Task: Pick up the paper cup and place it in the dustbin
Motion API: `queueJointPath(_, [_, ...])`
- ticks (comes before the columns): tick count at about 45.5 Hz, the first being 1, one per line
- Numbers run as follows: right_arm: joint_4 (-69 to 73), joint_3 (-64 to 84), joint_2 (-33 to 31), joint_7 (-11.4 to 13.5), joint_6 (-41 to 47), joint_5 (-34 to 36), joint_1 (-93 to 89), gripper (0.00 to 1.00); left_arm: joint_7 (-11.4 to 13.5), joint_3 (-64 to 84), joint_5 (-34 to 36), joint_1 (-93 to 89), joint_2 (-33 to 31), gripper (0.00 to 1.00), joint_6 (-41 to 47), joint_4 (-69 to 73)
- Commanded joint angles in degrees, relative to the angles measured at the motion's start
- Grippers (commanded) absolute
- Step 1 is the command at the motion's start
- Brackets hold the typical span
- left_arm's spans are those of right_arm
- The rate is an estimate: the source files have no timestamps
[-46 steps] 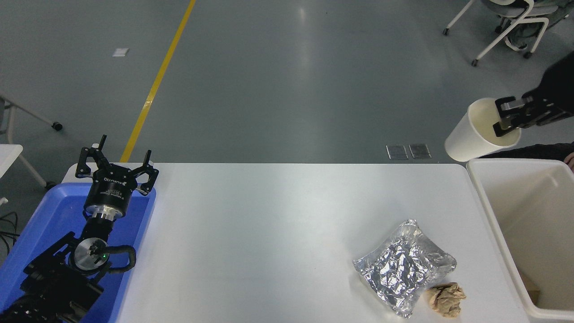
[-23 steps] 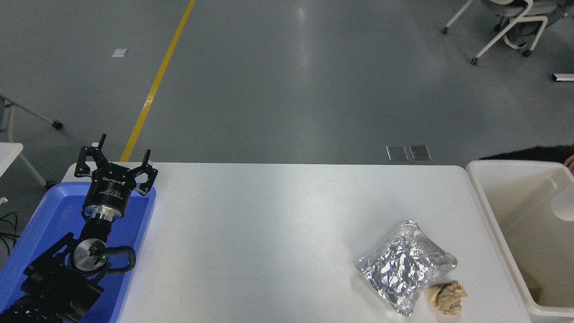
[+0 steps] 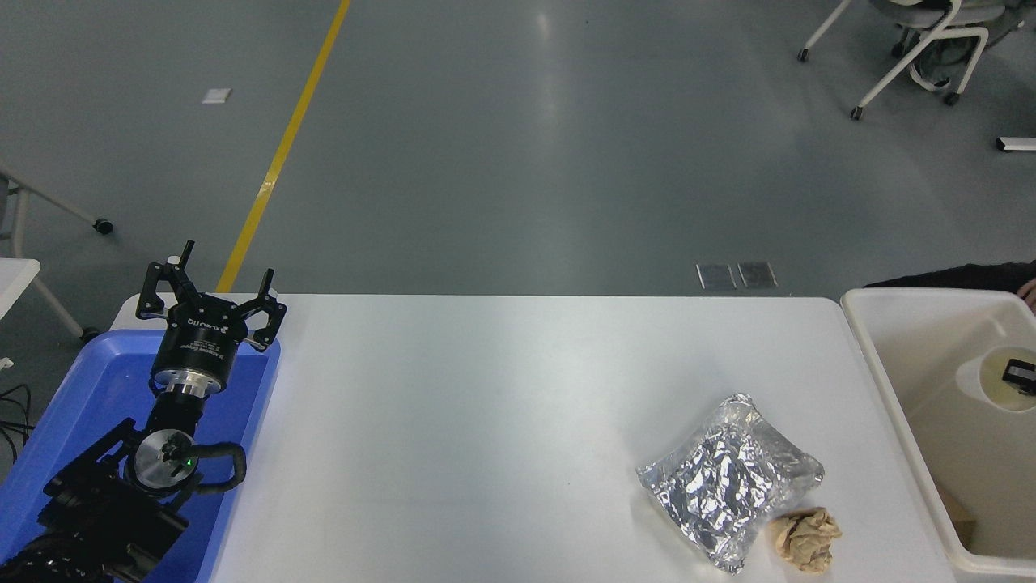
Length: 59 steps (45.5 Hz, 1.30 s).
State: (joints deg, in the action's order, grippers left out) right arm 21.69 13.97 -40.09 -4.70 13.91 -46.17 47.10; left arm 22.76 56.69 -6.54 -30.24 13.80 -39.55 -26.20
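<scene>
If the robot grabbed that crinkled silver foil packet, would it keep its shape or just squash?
The foil packet would probably dent: its surface is already full of creases, which suggests thin, soft sheet. It looks puffed rather than flat, so likely light for its size, though I cannot see what is inside. Lying flat on the table, it seems unlikely to roll.

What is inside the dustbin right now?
Inside the dustbin is the paper cup, mouth up, with the right gripper at its rim. Something brown shows low down; the picture's edge hides the rest.
</scene>
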Motion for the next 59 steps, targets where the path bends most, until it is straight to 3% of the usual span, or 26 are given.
queueJointPath(1, [-4.5, -4.3, 5.0, 0.1, -4.1, 1.3, -6.1, 0.00, 0.0, 0.0, -0.1, 0.0, 0.0, 1.00, 0.0, 0.0])
queueJointPath(7, [-4.6, -4.4, 5.1, 0.1, -4.7, 1.3, -6.1, 0.00, 0.0, 0.0, -0.1, 0.0, 0.0, 1.00, 0.1, 0.0])
queueJointPath(8, [-4.6, -4.4, 5.1, 0.1, -4.9, 1.3, -6.2, 0.06, 0.0, 0.0, -0.1, 0.0, 0.0, 1.00, 0.1, 0.0])
queueJointPath(10, [-4.7, -4.7, 5.1, 0.1, -5.9, 1.4, -6.1, 0.73, 0.0, 0.0, -0.1, 0.0, 0.0, 1.00, 0.1, 0.0])
queueJointPath(11, [-4.6, -5.2, 5.1, 0.1, -6.3, 1.5, -6.1, 0.98, 0.0, 0.0, -0.1, 0.0, 0.0, 1.00, 0.1, 0.0])
queueJointPath(12, [-4.5, -5.5, 5.1, 0.1, -6.2, 1.6, -6.2, 1.00, 0.0, 0.0, -0.1, -0.1, 0.0, 1.00, 0.0, 0.0])
queueJointPath(29, [1.7, -2.8, 0.8, 0.0, -4.1, 1.0, -1.6, 1.00, 0.0, -0.1, 0.0, -0.1, 0.0, 1.00, 0.0, 0.0])
queueJointPath(38, [20.7, 20.4, -7.5, -0.5, -3.8, 1.3, 22.9, 1.00, -0.1, -0.1, 0.0, -0.2, 0.0, 1.00, -0.1, -0.1])
queueJointPath(43, [33.0, 33.9, -8.0, -0.5, -0.8, 1.8, 39.7, 1.00, -0.2, -0.1, 0.1, -0.2, 0.0, 1.00, -0.1, -0.1])
queueJointPath(47, [43.0, 41.8, -6.2, -0.5, 6.5, 2.1, 53.3, 1.00, -0.2, -0.1, 0.1, -0.2, 0.0, 1.00, -0.1, 0.0])
queueJointPath(50, [49.6, 44.6, -4.0, -0.5, 13.7, 5.9, 61.7, 1.00, -0.2, -0.1, 0.1, -0.2, 0.0, 1.00, -0.1, 0.0])
queueJointPath(59, [60.0, 45.7, 7.6, -0.3, 28.6, 25.9, 75.9, 1.00, -0.1, -0.1, 0.0, 0.0, 0.0, 1.00, 0.0, 0.0])
